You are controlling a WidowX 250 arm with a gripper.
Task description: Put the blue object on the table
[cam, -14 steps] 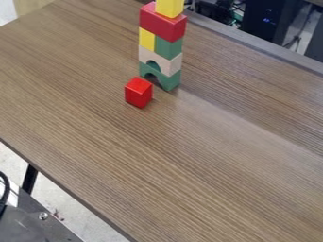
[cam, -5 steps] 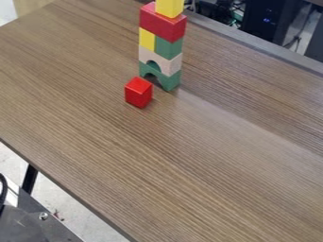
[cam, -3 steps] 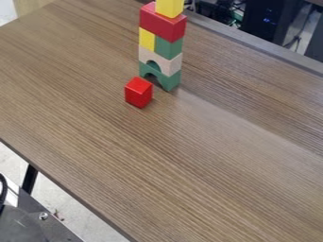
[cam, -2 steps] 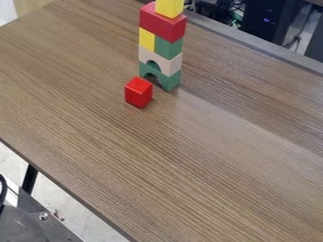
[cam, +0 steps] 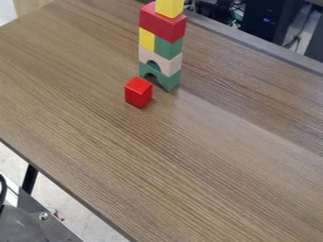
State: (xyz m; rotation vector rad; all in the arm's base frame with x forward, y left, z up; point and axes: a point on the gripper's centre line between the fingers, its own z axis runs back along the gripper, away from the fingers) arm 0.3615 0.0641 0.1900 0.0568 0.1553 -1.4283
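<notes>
The brown wood-grain table [cam: 189,156] spans most of the camera view. On its upper part stands a tower of blocks: a green arch [cam: 170,81] at the bottom, a pale arch [cam: 170,64] on it, then a yellow block [cam: 146,39] beside a green block [cam: 168,47], a wide red block [cam: 162,22] over both, and a yellow block [cam: 169,7] on top, cut by the view's top edge.
A small red block [cam: 138,92] stands on the table just in front of the tower, to its lower left. Dark equipment [cam: 268,19] and cables lie beyond the table's far edge. A dark metal part [cam: 38,220] is at the lower left.
</notes>
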